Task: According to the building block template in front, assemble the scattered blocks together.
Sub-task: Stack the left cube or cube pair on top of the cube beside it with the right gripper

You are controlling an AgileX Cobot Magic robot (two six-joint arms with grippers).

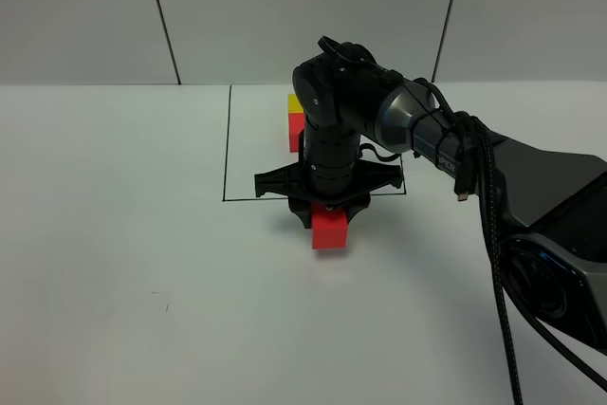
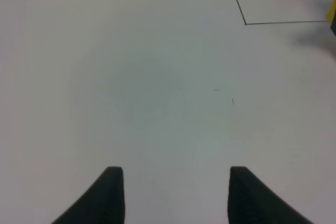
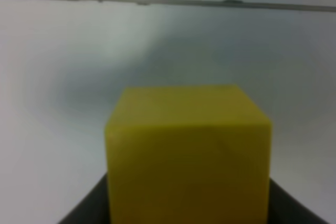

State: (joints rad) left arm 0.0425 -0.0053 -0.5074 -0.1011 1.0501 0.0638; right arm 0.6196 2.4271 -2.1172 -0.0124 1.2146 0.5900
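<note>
The loose yellow cube [image 3: 188, 150] sat clamped between the fingers of your right gripper [image 1: 327, 204] and filled the right wrist view. From the high camera it was hidden under the wrist. The loose red cube [image 1: 330, 230] was held up off the table [image 1: 114, 263] with the yellow one, just outside the near edge of the black frame, directly on the near side of that gripper and close against it. The two cubes touched.

In the building block template [image 1: 297, 119], yellow sat on the far side and red on the near side, so your yellow cube was on the correct side of the red one. I judge the coming move needed only setting the joined cubes down and letting go, with the faces square. Your left gripper [image 2: 176, 196] hung spread and empty, well off to the left, so the right arm was the nearer one.
</note>
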